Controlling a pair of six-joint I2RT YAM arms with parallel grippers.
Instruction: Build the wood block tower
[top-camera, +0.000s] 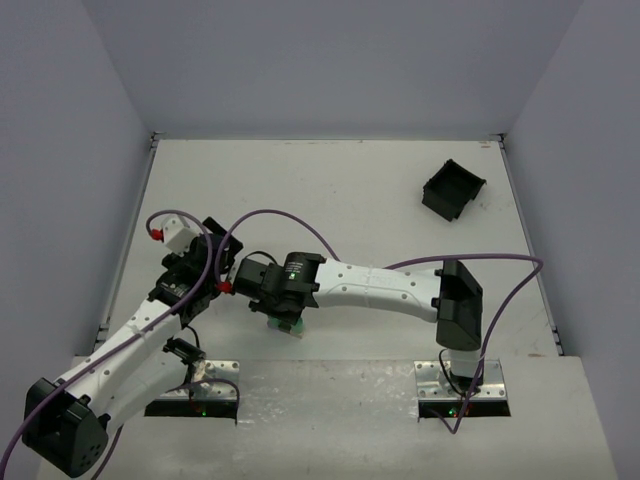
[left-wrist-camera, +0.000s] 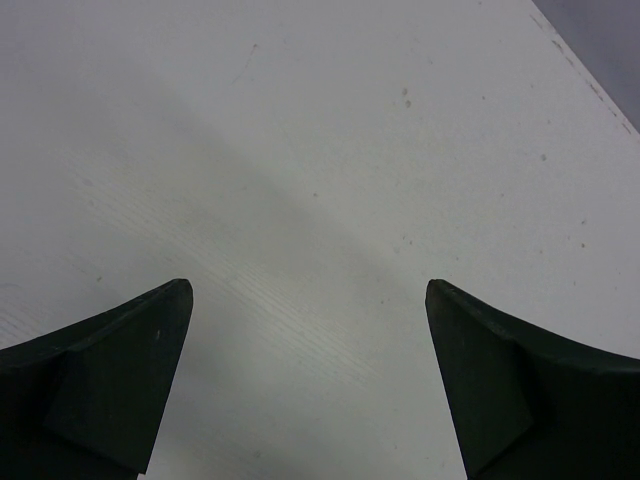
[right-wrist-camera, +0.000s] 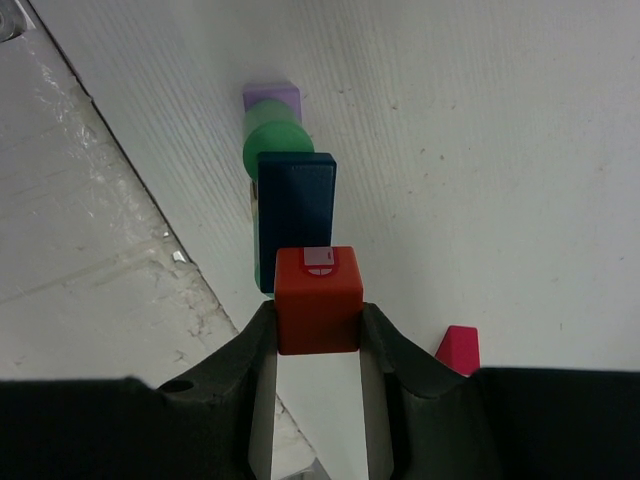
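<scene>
Spanning every view: one white counter (top-camera: 340, 190), matte, finely ribbed, lightly speckled. Crossing it in the overhead view, two white arms: left arm (top-camera: 130, 335) at lower left, right arm (top-camera: 380, 285) stretched toward centre-left. At upper right, one square black plastic bin (top-camera: 452, 190), open-topped.

Left jaws: two dark, matte, wedge-shaped tips, spread wide, gripping nothing, bare counter between. Right jaws: dark, curved, narrowed onto a single block.

Painted wooden pieces in the right wrist view:
- One dark blue rectangular block (right-wrist-camera: 296, 205), long and flat-faced, mid-frame.
- One red cube (right-wrist-camera: 318, 300), glossy, with a small white label on its upper face. Clamped on both sides at the jaw tips and overlapping the blue block's near end; contact not discernible.
- Two green pieces, one round, the other mostly hidden by the blue block.
- One pale purple squared block (right-wrist-camera: 272, 98), ending a line running toward upper centre; stacked or lying, impossible to tell.
- One magenta pointed piece (right-wrist-camera: 458, 350) at lower right, apart from the line, base cut off by the jaw body.
</scene>
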